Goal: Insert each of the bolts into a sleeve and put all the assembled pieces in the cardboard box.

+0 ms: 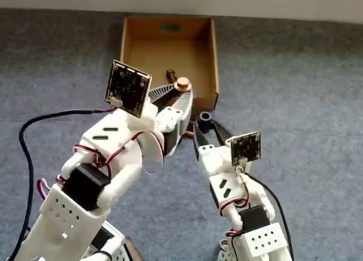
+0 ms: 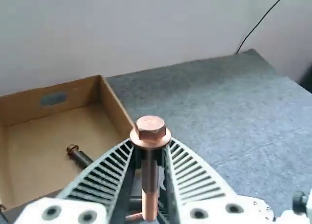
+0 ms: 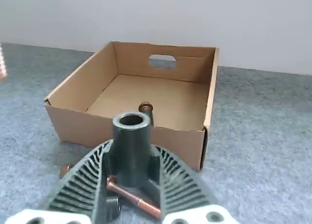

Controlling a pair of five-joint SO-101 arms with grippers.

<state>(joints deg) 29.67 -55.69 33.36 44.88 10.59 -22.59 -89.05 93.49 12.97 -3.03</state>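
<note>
Bolt and sleeve held just short of the box, not yet joined.

The left jaws are clamped on a copper bolt (image 2: 148, 180), its head clear of the tips. The right jaws grip a black sleeve (image 3: 130, 146), open end outward, near the front wall of the cardboard box (image 3: 129, 129). I'd line the shank up with the bore before pushing, then feed it in slowly. I'm sure of four bolts: one held, one in the assembled piece (image 3: 145, 108) lying in the box, and two loose bolts (image 3: 134, 200) on the bench (image 3: 258, 151). Two sleeves are certain, with perhaps another under the right jaws.
</note>
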